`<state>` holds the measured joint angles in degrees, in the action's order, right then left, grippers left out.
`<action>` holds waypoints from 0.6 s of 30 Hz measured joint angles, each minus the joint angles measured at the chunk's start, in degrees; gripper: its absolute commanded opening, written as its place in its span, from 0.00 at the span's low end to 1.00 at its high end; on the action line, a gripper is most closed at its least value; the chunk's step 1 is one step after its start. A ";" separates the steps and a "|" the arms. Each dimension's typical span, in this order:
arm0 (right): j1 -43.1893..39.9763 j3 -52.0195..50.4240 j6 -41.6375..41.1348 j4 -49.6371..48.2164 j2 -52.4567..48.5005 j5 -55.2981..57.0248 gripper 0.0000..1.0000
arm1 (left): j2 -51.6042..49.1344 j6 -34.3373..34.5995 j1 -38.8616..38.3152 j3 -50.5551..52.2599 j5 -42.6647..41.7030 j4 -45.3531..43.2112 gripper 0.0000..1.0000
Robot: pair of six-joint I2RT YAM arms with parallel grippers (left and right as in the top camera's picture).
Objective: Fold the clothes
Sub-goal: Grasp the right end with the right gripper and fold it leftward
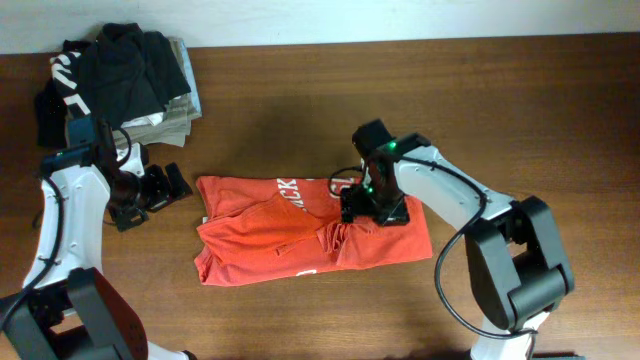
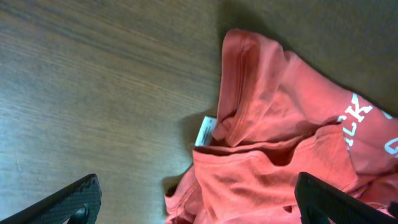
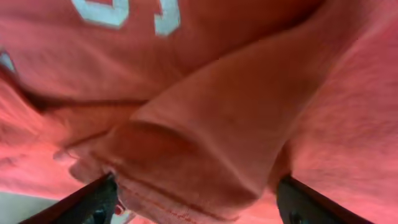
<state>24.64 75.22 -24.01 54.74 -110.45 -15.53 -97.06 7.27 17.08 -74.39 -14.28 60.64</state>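
The red-orange T-shirt (image 1: 300, 235) lies crumpled and partly folded over on the middle of the wooden table, white lettering showing near its top edge. My left gripper (image 1: 165, 188) is open, just left of the shirt's left edge and apart from it. In the left wrist view the open gripper (image 2: 199, 202) looks down on the shirt's collar (image 2: 273, 124) and its white tag (image 2: 206, 130). My right gripper (image 1: 358, 205) is low over the shirt's right half. In the right wrist view its open fingers (image 3: 193, 202) stand on either side of a raised fold of the shirt (image 3: 205, 130).
A black garment with white print (image 1: 110, 65) lies on folded khaki garments (image 1: 178, 108) at the back left corner. The bare wooden table (image 1: 500, 110) stretches to the right and along the front edge.
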 measured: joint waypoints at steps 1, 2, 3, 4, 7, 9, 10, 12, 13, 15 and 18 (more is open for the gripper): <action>0.00 -0.24 0.11 -0.76 0.00 -1.07 0.40 | 0.00 0.00 0.00 0.00 0.00 0.00 0.99; 0.00 -0.24 -0.04 -1.90 0.00 -1.95 0.25 | 0.00 0.00 0.00 0.00 0.00 0.02 0.99; 0.00 -0.31 -0.09 -3.26 0.00 -2.40 0.22 | 0.00 0.00 0.00 0.00 0.00 0.04 0.99; -0.02 -0.39 -0.33 -5.79 0.00 -2.62 0.22 | 0.00 0.00 0.02 0.00 -0.02 0.07 0.99; -0.02 -0.48 -1.29 -13.84 -0.02 -4.61 0.44 | 0.00 0.00 0.00 0.00 0.00 -0.02 0.99; 0.09 -0.50 -1.55 -17.97 -0.02 -6.49 0.48 | 0.00 0.00 0.02 0.00 0.00 -0.15 0.99; 0.15 -0.50 -1.75 -21.14 -0.02 -7.10 0.48 | 0.00 0.00 0.02 0.00 0.00 -0.11 0.99; 0.02 -0.55 -1.64 -24.83 -0.02 -7.32 0.81 | 0.00 0.00 0.00 0.00 0.00 -0.13 0.99; -0.68 0.31 -1.51 -23.37 -0.02 -8.35 0.90 | 0.00 0.00 0.00 0.00 -0.02 -0.20 0.99; -4.50 7.37 0.26 -13.94 -0.20 -10.95 0.57 | 0.00 0.00 0.00 0.00 0.02 -0.11 0.99; -13.16 20.59 7.39 5.68 0.48 -13.66 0.18 | 0.00 0.00 0.02 0.02 0.00 -0.22 0.99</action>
<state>11.49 95.81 -16.62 60.42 -109.97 -29.19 -97.06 7.27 17.10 -74.37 -14.28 60.42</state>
